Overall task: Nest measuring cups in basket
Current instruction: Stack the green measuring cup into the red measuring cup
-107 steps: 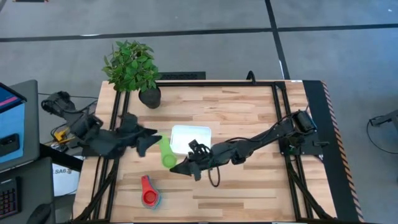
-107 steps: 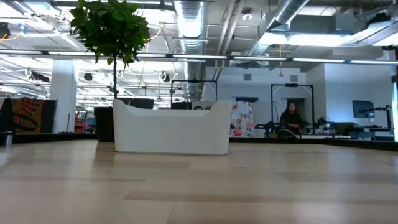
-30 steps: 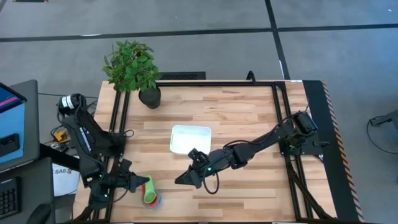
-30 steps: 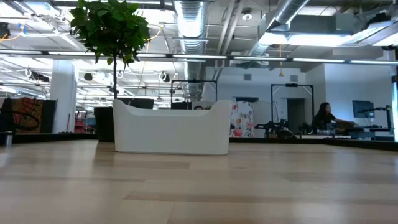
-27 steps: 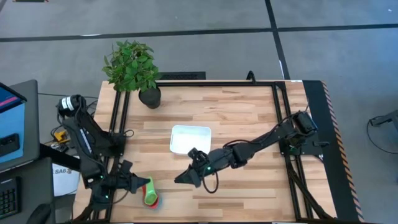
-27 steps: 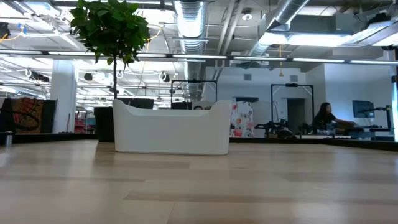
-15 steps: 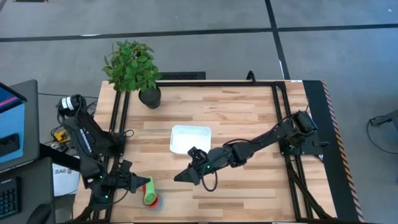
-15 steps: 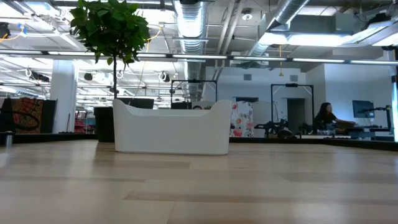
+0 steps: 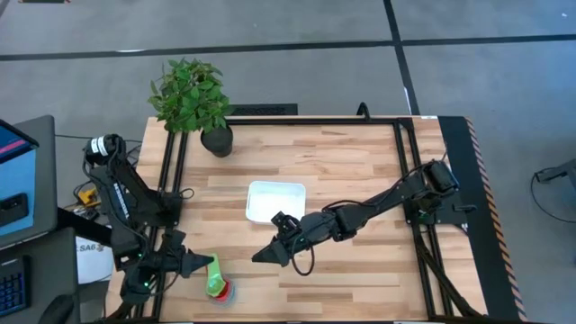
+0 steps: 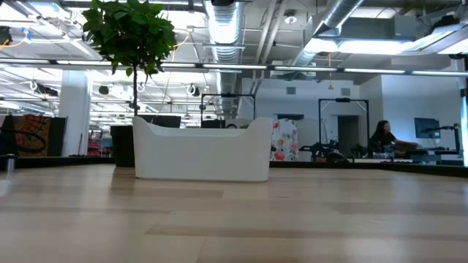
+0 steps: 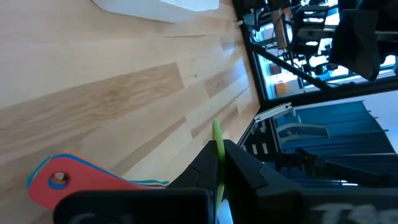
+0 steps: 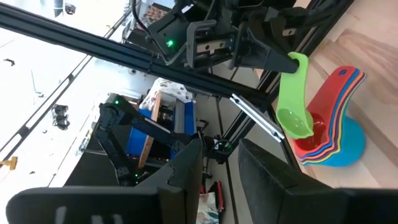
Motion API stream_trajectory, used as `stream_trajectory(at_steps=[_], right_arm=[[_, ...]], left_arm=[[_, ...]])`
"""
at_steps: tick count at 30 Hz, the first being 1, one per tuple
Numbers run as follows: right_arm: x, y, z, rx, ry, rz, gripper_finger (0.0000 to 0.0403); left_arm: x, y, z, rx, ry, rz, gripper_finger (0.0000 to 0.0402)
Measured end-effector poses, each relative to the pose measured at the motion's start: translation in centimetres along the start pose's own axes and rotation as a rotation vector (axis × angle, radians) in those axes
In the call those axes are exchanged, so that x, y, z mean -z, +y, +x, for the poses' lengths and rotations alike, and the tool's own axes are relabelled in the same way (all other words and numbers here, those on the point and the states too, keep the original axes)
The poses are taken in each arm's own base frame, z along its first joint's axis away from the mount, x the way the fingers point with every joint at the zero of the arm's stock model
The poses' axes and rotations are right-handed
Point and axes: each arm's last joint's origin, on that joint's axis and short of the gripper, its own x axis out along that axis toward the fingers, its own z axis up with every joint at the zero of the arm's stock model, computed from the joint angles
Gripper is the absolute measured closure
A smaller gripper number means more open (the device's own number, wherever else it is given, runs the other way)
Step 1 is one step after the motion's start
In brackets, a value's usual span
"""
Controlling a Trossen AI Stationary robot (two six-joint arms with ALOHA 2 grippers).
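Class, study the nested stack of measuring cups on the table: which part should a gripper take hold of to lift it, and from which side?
Grip the stack of cups by its fanned flat handles, coming from the handle end. They jut out together past the round bowls, so jaws can pinch them. The left gripper already holds the green cup by its handle this way, just above the stack.

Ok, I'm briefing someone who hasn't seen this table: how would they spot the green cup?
Start at the table's front-left corner, where a nested stack of cups sits with a red one on top. The green cup hangs just above that stack, its handle pinched in the left gripper's fingers. It is the only cup off the table.
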Motion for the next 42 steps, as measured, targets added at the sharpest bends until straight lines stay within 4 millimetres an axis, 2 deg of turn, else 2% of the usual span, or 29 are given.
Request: stream_trajectory(at_steps=[8, 35, 42], right_arm=[[-0.7, -0.2, 0.0, -0.001, -0.022, 0.017, 0.0275], [-2.0, -0.6, -0.1, 0.011, -0.062, 0.046, 0.0272], [-2.2, -0.7, -0.1, 0.010, -0.057, 0.046, 0.0269]], left_arm=[[0.0, -0.1, 0.5, -0.042, 0.047, -0.027, 0.0394], [0.0, 0.4, 0.5, -0.117, 0.124, 0.087, 0.0393], [-0.7, 0.2, 0.1, -0.138, 0.144, 0.103, 0.0392]])
